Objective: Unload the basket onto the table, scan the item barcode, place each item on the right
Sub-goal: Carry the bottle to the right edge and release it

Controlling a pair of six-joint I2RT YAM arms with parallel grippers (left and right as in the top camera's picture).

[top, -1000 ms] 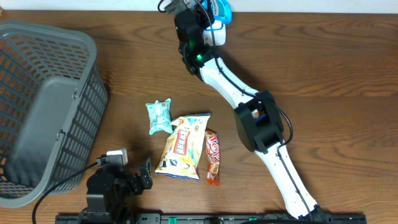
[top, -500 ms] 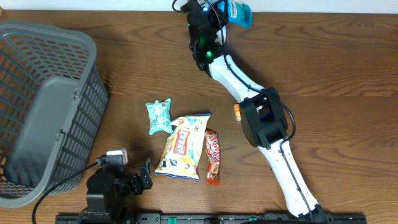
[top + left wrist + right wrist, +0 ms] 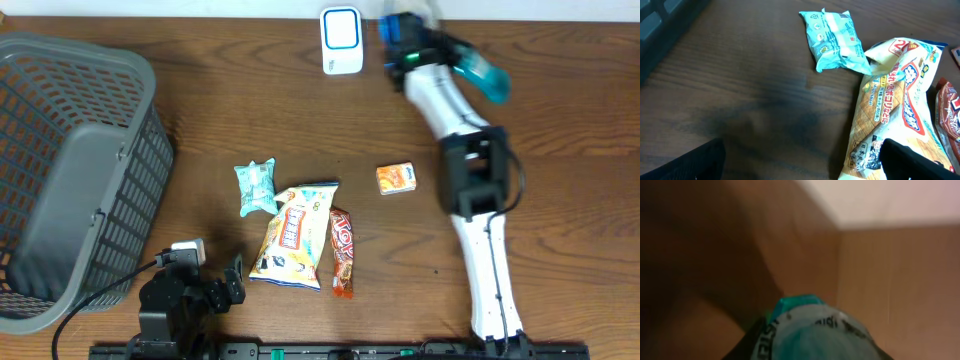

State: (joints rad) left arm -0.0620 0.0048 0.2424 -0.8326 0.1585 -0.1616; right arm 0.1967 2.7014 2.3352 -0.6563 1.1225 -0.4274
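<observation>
The right end effector holds the teal bottle in a narrow grip, lifted over the far edge of the bench, toward its far right corner and well apart from the white scanner. The right wrist view shows only the bottle's cap and label, blurred, so the barcode cannot be read there. Whether a scan registered cannot be told. The pass in front of the scanner looks to be made or abandoned, and putting the bottle down is left.

A second ago the right arm lay across the far edge's middle with the bottle right at the scanner, hiding it. It has since swung right, uncovering the scanner and a small orange box. The left end effector stays spread wide and empty at the near edge. The snack packets and the basket have not moved.
</observation>
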